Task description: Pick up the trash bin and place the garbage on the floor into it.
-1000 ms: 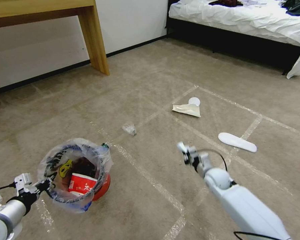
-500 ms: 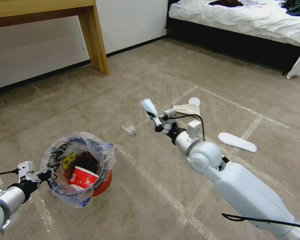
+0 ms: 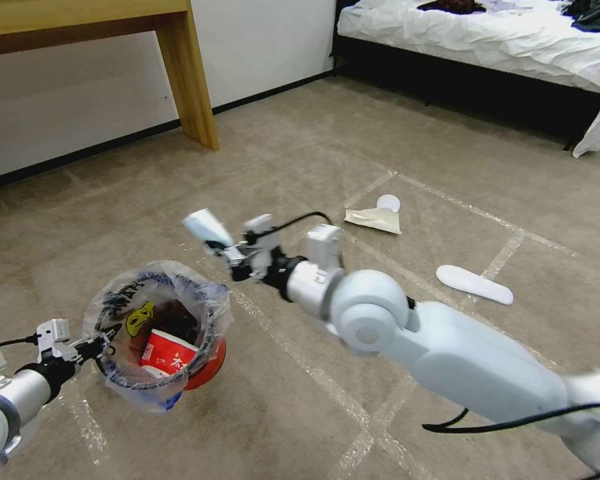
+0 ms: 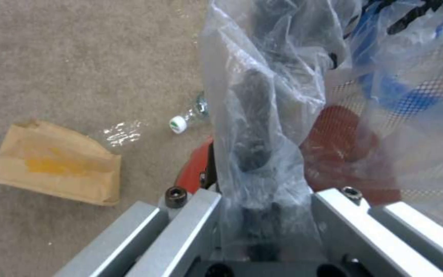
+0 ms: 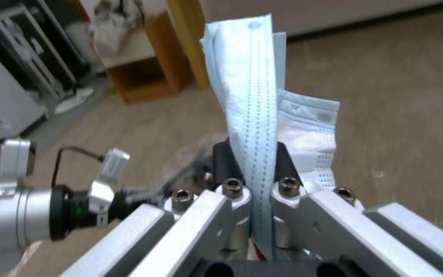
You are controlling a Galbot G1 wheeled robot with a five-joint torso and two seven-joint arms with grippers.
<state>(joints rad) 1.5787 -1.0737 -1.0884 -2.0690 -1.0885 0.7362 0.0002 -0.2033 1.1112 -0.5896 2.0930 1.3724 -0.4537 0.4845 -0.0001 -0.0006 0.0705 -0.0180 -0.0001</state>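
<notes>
Right now the trash bin (image 3: 203,363) hangs just off the floor (image 3: 300,167), its rim and clear bag liner (image 3: 123,307) pinched in the clenched left gripper (image 3: 93,348). Inside it sits a red paper cup (image 3: 167,361). Above and beyond the bin's far rim, the right gripper (image 3: 232,255) is clamped on a folded pale blue face mask (image 5: 252,96). Farther past it lie a tan paper piece (image 3: 373,219) and a white insole (image 3: 475,284)
</notes>
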